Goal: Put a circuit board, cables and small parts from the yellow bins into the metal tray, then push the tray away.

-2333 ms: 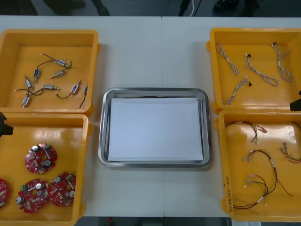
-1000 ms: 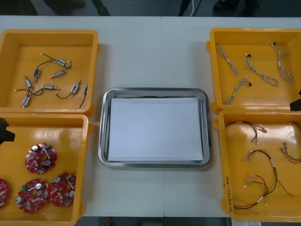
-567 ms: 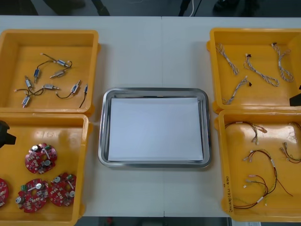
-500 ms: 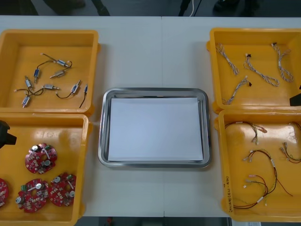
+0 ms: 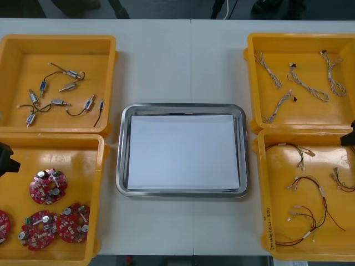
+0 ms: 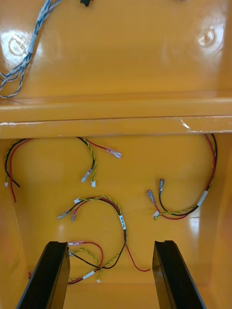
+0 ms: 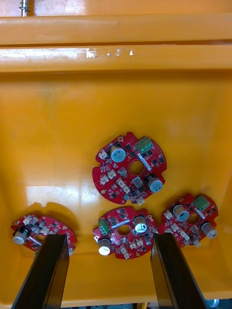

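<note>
Several round red circuit boards (image 5: 47,186) lie in the near left yellow bin (image 5: 72,147). My left gripper (image 5: 4,158) hangs open over that bin's left side; in the left wrist view the left gripper (image 7: 108,273) has its fingers apart above the circuit boards (image 7: 129,168), touching none. Over the near right yellow bin (image 5: 263,194) my right gripper (image 5: 349,138) is open too. In the right wrist view the right gripper (image 6: 110,275) stands above red and yellow cables (image 6: 101,207). The metal tray (image 5: 120,155), white inside, sits in the middle.
Small metal parts (image 5: 58,94) with black leads lie in the far left yellow bin (image 5: 111,55). Twisted blue and white cables (image 5: 294,83) lie in the far right yellow bin (image 5: 250,66). More red and yellow cables (image 5: 302,210) spread across the near right bin.
Both grippers have crept towards the table's near edge, the left along the near left bin, the right from the bins' divide to over the near right bin. Nothing was picked up.
</note>
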You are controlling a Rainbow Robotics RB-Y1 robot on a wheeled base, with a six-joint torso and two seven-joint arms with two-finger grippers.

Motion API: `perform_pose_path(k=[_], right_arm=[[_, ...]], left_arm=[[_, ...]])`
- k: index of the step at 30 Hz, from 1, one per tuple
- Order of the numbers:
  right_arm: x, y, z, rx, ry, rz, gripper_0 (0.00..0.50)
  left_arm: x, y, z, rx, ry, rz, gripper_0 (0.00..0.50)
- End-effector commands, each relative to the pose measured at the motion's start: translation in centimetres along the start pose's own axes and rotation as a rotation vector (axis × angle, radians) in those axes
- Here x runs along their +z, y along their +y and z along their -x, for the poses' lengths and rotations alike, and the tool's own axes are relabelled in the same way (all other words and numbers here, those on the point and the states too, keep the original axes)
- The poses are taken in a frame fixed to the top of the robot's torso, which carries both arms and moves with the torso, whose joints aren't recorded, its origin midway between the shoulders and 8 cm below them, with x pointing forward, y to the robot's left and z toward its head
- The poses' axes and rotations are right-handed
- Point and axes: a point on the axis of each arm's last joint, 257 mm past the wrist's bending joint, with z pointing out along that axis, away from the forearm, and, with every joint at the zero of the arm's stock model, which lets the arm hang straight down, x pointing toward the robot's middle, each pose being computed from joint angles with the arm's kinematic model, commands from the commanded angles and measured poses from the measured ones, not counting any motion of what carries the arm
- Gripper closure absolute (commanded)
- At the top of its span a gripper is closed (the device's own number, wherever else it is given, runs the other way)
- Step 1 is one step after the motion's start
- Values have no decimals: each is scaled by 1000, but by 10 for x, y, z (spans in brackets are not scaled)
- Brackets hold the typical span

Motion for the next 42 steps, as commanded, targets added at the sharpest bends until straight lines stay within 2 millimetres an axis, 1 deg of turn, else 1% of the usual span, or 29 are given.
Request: perform_pose_path(k=[1, 3, 12, 18, 23, 29, 34, 37, 42], right_arm=[[9, -7, -16, 5, 4, -1, 0], [16, -5, -23, -2, 19, 5, 0], [35, 3, -36, -18, 19, 39, 0], [51, 7, -48, -46, 34, 29, 0], [65, 8, -51, -95, 30, -11, 0], [77, 7, -52, -129, 17, -46, 0], [85, 4, -60, -129, 21, -34, 0], [91, 2, -61, -122, 15, -22, 0], [101, -2, -66, -108, 11, -6, 0]], left_arm=[[-1, 4, 1, 208, 11, 34, 0], [2, 0, 3, 255, 6, 30, 0], [12, -13, 12, 429, -26, 7, 0], [28, -28, 20, 482, -75, -21, 0], [40, -33, 20, 508, -105, -29, 0], [53, -33, 18, 545, -106, -20, 0], [67, -26, 19, 556, -111, -15, 0], [74, -23, 20, 563, -111, -9, 0], [84, -24, 15, 589, -105, 0, 0]])
